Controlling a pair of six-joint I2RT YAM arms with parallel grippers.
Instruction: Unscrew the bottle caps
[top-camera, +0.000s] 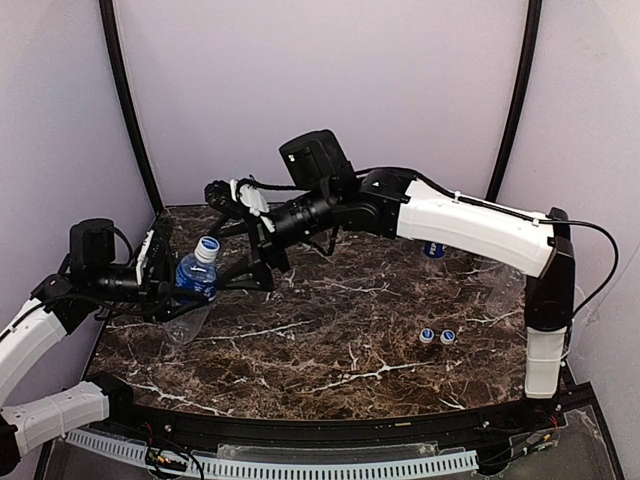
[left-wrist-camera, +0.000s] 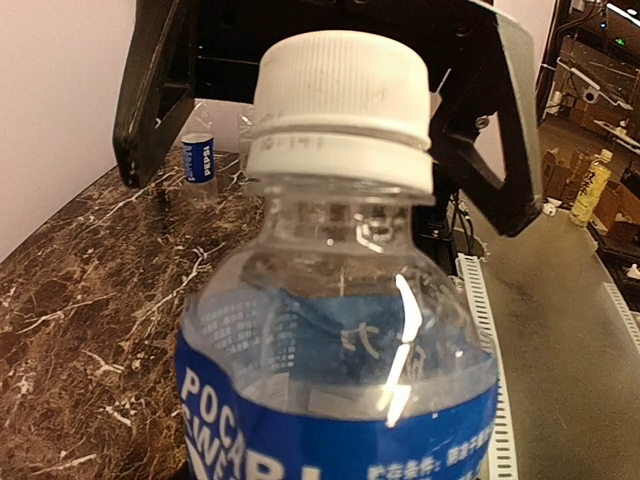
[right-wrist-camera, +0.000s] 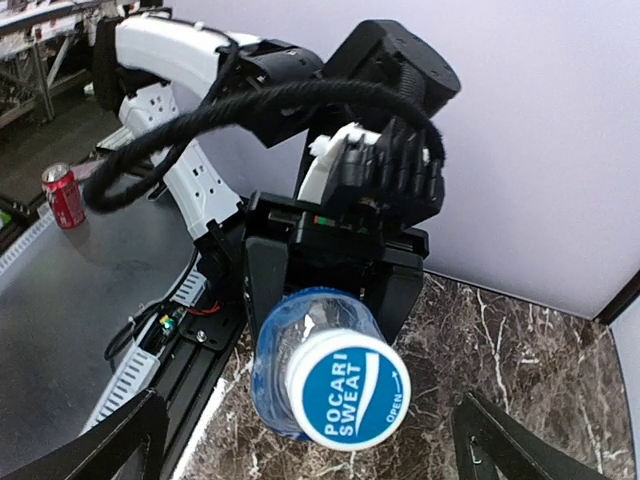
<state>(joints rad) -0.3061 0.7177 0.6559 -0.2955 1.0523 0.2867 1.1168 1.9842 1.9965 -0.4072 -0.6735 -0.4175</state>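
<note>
Bottle caps (top-camera: 427, 336): two loose, one on bottle (top-camera: 196, 277).

Overhead view, wrist close-ups — shared bottle (top-camera: 196, 279)

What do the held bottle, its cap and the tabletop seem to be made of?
Bottle: clear glossy plastic, see-through, bright highlights. Cap: opaque white plastic, matt, ribbed side. Tabletop: dark brown marble look, white veins; stone or print, cannot tell.

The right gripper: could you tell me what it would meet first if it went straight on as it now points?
Most likely the white-and-blue cap of the Pocari Sweat bottle held in the left gripper. The cap sits centred ahead of the open right gripper, though depth is unclear.
</note>
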